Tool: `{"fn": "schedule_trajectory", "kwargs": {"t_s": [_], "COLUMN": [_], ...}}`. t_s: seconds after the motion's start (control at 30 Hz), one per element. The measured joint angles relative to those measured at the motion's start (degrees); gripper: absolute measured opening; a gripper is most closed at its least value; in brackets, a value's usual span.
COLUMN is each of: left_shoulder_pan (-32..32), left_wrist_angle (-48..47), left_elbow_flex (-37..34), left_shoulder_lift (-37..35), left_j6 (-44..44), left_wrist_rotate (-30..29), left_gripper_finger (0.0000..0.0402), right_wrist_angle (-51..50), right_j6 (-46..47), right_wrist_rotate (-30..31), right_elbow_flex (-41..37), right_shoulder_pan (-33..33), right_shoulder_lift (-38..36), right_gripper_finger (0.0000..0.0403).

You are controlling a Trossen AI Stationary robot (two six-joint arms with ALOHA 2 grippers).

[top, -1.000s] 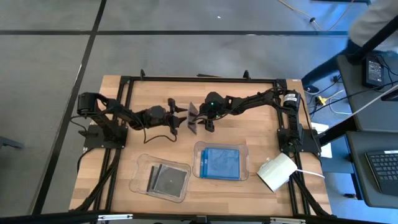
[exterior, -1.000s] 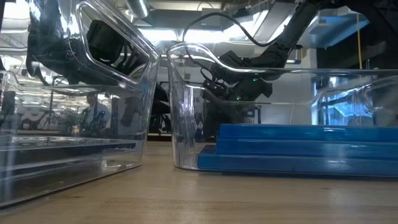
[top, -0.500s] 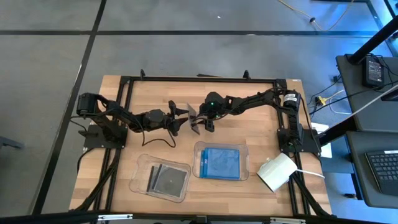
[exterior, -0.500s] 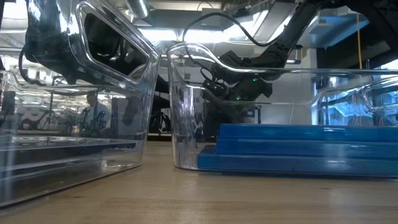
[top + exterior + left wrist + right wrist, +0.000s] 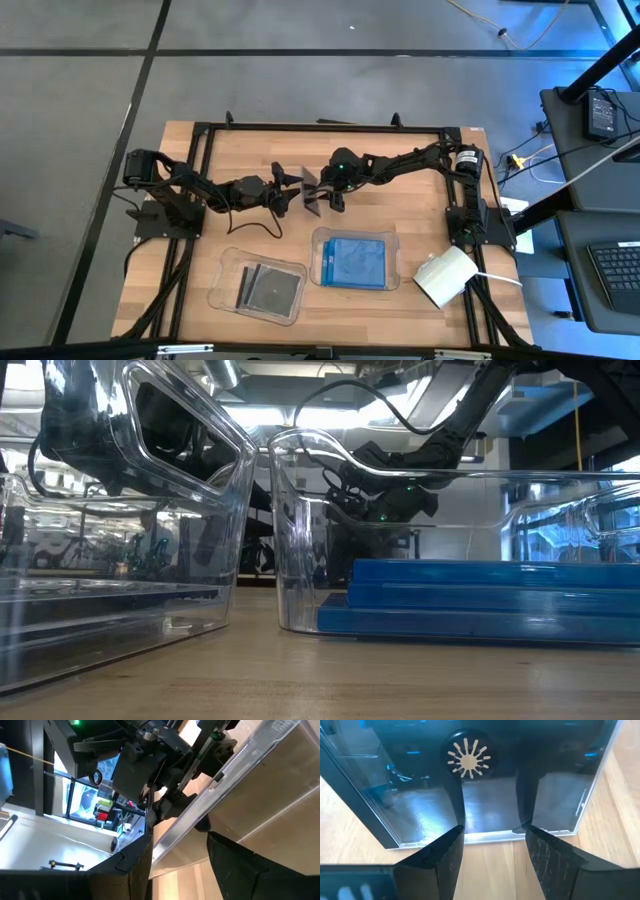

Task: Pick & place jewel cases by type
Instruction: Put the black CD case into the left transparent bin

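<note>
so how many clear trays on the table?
2. One tray in front of the left arm holds dark cases; the other, beside it, holds blue cases.

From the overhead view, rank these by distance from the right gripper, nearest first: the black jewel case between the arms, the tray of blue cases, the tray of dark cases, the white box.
1. Black jewel case: at the right gripper, table centre.
2. Tray of blue cases: just in front, front centre.
3. Tray of dark cases: front, toward the left arm's side.
4. White box: front corner on the right arm's side.
</note>
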Motion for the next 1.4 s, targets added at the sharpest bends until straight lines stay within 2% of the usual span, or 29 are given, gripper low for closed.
{"fn": "schedule_trajectory", "kwargs": {"t_s": [0.4,0.67,0.87,1.13,1.4], "left_shoulder_pan": [0.00,0.00,-1.15,-3.19,-4.19], "left_wrist_angle": [-6.12,-6.69,-6.78,-8.04,-9.28], "left_elbow_flex": [0.04,0.04,0.00,-0.11,-0.11], "left_shoulder_lift": [-0.03,0.00,0.00,0.02,0.07], "left_j6": [0.91,0.91,0.96,4.33,6.41], "left_wrist_rotate": [-0.11,-0.23,-4.37,-5.80,-7.69], "left_gripper_finger": [0.0184,0.0183,0.0152,0.0096,0.0091], "right_wrist_angle": [-0.83,-0.96,-0.97,-1.44,-2.75], "right_j6": [-0.07,-0.17,-0.22,-0.25,-0.40], "right_wrist_rotate": [0.02,0.00,0.02,0.04,0.04], "right_elbow_flex": [0.02,0.04,0.04,0.04,0.09], "right_shoulder_pan": [-0.02,0.00,0.00,0.00,-0.11], "right_shoulder_lift": [-0.11,-0.11,-0.11,-0.11,-0.11], "right_gripper_finger": [0.0218,0.0218,0.0218,0.0218,0.0218]}}
